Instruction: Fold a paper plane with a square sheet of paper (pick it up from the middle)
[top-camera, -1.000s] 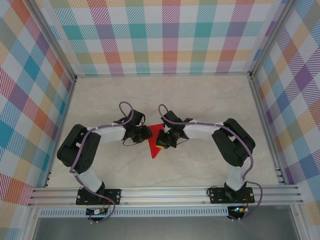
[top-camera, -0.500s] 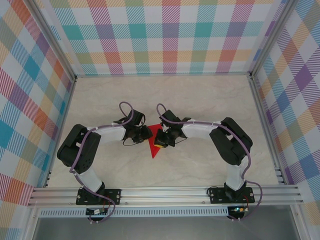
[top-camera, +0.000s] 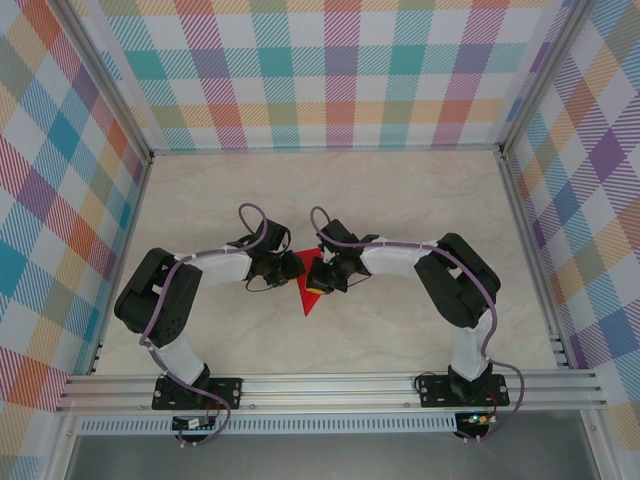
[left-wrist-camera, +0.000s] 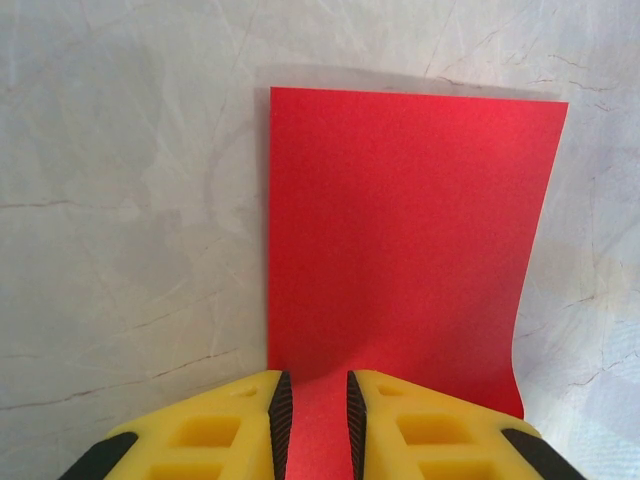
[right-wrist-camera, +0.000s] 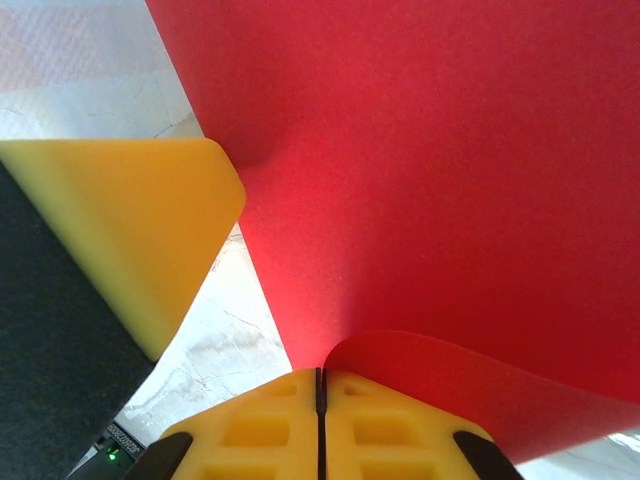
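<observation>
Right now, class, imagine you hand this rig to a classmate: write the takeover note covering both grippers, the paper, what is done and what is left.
Left gripper: jaws a narrow gap apart, low over one edge of the square sheet of paper; no clear grip.
Right gripper: jaws shut on a lifted, curling edge of the sheet.
Sheet: on the table between the two arms, mostly lying flat.
Done: sheet gripped, one edge raised.
Left: the folding itself; no finished crease shows, and nothing is plane-shaped yet.
</observation>
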